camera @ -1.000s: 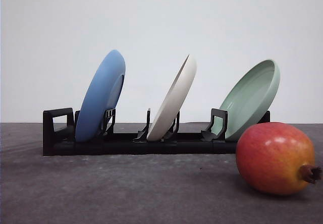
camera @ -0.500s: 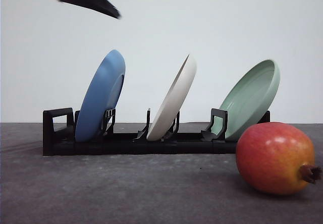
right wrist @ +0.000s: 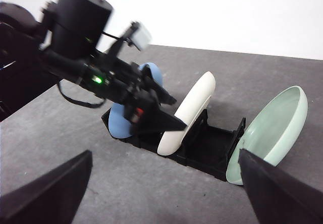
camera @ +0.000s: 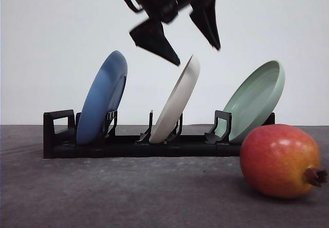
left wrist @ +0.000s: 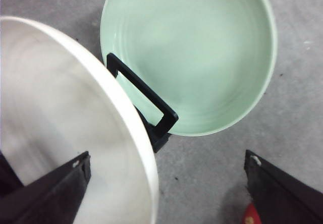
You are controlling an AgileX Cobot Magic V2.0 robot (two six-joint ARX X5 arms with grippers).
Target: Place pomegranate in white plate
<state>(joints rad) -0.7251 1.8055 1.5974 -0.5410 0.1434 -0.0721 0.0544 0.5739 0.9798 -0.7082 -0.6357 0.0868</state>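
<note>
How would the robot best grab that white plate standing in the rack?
Probably by the top rim of the white plate, coming down from above. It stands on edge in the black rack, leaning right, so its upper edge is free while the slot holds its base. The open left gripper hangs just above, one finger each side. The blue plate and green plate stand apart.

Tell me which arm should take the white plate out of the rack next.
Left. Its open hand hangs right above the white plate, fingers either side of the rim; the right hand is off to the right.
</note>
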